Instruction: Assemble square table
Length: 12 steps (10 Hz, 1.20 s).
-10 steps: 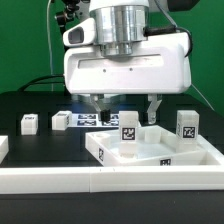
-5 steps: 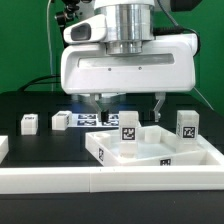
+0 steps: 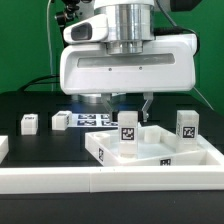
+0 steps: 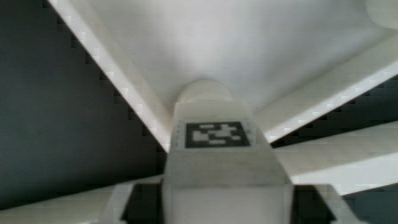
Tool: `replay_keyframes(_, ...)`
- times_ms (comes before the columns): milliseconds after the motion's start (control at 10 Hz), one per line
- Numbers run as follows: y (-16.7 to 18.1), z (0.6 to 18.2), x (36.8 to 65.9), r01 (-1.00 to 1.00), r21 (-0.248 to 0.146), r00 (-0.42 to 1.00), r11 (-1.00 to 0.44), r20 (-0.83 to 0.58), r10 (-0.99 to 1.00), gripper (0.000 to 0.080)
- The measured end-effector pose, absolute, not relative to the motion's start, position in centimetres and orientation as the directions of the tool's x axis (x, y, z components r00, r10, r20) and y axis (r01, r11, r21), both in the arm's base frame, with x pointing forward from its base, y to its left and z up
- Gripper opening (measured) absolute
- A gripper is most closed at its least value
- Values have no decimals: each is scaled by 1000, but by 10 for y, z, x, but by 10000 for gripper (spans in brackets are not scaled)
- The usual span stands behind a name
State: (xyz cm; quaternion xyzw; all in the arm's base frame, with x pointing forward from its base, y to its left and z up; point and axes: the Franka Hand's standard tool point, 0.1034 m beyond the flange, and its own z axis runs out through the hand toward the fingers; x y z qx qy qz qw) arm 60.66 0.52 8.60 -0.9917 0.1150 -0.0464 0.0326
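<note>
Gripper (image 3: pixel 124 104) hangs over upright tagged leg (image 3: pixel 128 136) standing inside square tabletop (image 3: pixel 102 150), fingers narrow either side of its top, probably to grab it for fitting; pads touching or not, cannot tell; second leg (image 3: pixel 187 125) toward exterior view's right

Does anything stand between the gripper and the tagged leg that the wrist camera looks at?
Nothing visible does. In the wrist view the leg shows unblocked in the middle, with only the tabletop around it. In the exterior view the gripper hangs over the tabletop, with no other part between.
</note>
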Motion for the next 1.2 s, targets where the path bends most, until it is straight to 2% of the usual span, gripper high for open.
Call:
replay_keyframes(200, 5, 86, 607, -259, -78, 961, -963, 82, -265, 288)
replay_keyframes(500, 5, 86, 606, -504, -103, 857, -857, 62, -512, 288)
replay_keyframes(800, 6, 85, 604, -797, -141, 588, -587, 40, -808, 290)
replay_keyframes(900, 10, 85, 605, -889, -151, 435, -433, 18, -900, 290)
replay_keyframes(1000, 13, 84, 606, -938, -149, 318, -314, -2, -948, 290)
replay_keyframes(1100, 14, 84, 606, -952, -151, 270, -265, -14, -963, 290)
replay_keyframes(1200, 17, 84, 605, -980, -148, 142, -135, -41, -989, 290)
